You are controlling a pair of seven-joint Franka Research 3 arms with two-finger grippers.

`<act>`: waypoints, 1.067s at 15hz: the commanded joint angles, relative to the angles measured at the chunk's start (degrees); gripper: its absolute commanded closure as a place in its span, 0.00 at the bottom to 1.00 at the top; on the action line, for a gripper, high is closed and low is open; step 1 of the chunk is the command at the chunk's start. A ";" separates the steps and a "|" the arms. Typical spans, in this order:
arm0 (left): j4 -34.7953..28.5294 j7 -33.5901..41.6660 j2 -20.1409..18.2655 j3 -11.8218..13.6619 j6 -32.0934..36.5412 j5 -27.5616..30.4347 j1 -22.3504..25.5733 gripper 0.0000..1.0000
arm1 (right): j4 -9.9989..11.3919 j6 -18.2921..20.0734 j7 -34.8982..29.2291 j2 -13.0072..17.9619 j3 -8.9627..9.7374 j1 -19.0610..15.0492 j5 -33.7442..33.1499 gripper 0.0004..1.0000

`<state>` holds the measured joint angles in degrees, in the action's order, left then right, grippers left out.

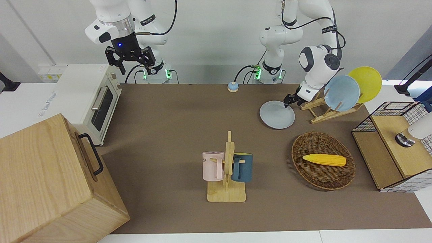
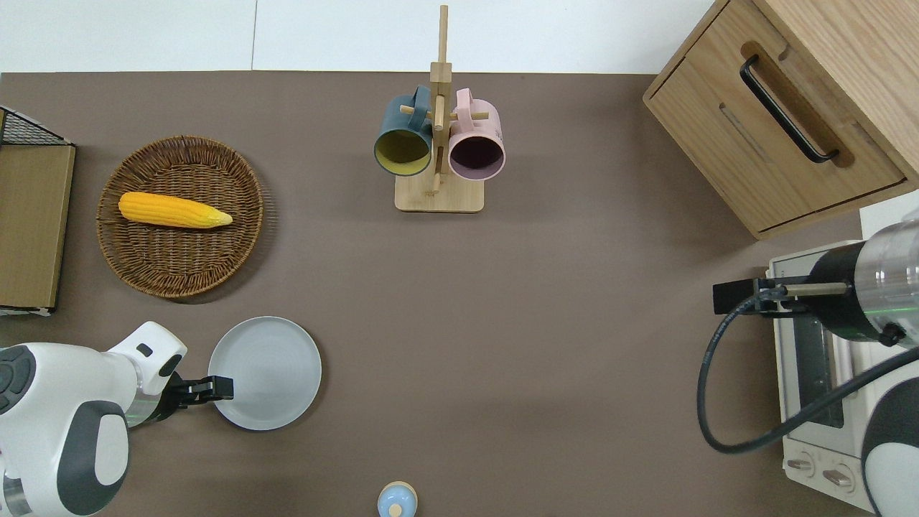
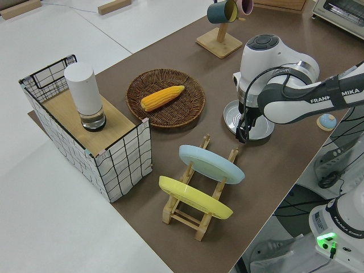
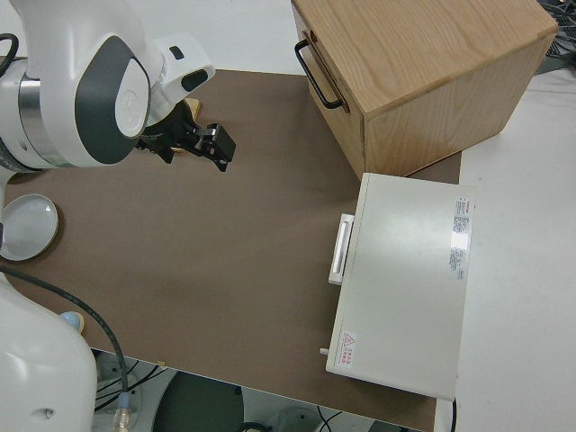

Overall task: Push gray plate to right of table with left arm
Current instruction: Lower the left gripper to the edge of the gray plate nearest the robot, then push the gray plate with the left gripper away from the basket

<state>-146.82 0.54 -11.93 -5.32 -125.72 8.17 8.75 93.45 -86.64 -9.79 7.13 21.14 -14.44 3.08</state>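
The gray plate (image 1: 277, 114) lies flat on the brown table (image 1: 168, 118), toward the left arm's end; it also shows in the overhead view (image 2: 265, 373) and the left side view (image 3: 253, 128). My left gripper (image 1: 289, 100) is still mostly open and empty, low at the plate's rim on the side toward the left arm's end of the table. The overhead view shows its tip (image 2: 221, 388) just overlapping the rim. I cannot tell whether it touches the rim. The right arm is parked.
A wooden rack (image 1: 320, 113) holds a sky-blue plate (image 1: 341, 92) and a yellow plate (image 1: 366, 83) beside the gray plate. A wicker basket (image 1: 314, 177) with corn, a mug stand (image 1: 226, 194), a small blue bell (image 1: 233, 86), a toaster oven (image 1: 84, 91) and a wooden cabinet (image 1: 50, 182) stand around.
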 commanded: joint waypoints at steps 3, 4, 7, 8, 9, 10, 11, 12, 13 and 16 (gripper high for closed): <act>-2.68 1.57 0.06 -0.66 -5.31 2.11 1.18 0.38 | 1.56 -0.02 -0.58 1.57 0.83 -1.38 1.23 0.00; -2.86 1.49 0.41 -0.66 -5.76 2.11 1.18 0.39 | 1.56 -0.02 -0.58 1.57 0.83 -1.38 1.23 0.00; -3.03 1.48 0.41 -0.66 -5.93 2.11 1.26 0.55 | 1.56 -0.02 -0.58 1.57 0.83 -1.38 1.23 0.00; -2.95 1.40 0.59 -0.66 -6.11 2.11 1.26 0.61 | 1.56 -0.02 -0.58 1.57 0.83 -1.38 1.23 0.00; -3.03 1.40 1.11 -0.66 -6.37 2.11 1.18 0.65 | 1.56 -0.02 -0.58 1.57 0.83 -1.38 1.23 0.00; -2.95 1.31 1.29 -0.66 -6.90 2.11 1.18 0.72 | 1.56 -0.02 -0.58 1.57 0.83 -1.38 1.23 0.00; -3.03 0.87 1.29 -0.66 -6.99 2.11 1.09 0.79 | 1.56 0.07 -0.58 1.57 0.83 -1.38 1.23 0.00; -3.04 0.87 1.38 -0.66 -7.08 2.11 1.09 0.85 | 1.56 -0.01 -0.58 1.57 0.83 -1.38 1.23 0.00; -3.04 0.78 1.38 -0.66 -7.08 2.20 1.09 0.91 | 1.56 -0.02 -0.67 1.57 0.83 -1.38 1.23 0.00; -2.95 0.08 1.55 -0.66 -7.17 2.73 1.09 1.00 | 1.56 -0.02 -0.58 1.57 0.83 -1.38 1.23 0.00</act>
<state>-148.88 0.58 -10.59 -5.32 -131.14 9.40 8.82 93.45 -86.64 -9.79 7.13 21.14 -14.44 3.08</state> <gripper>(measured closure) 0.912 0.004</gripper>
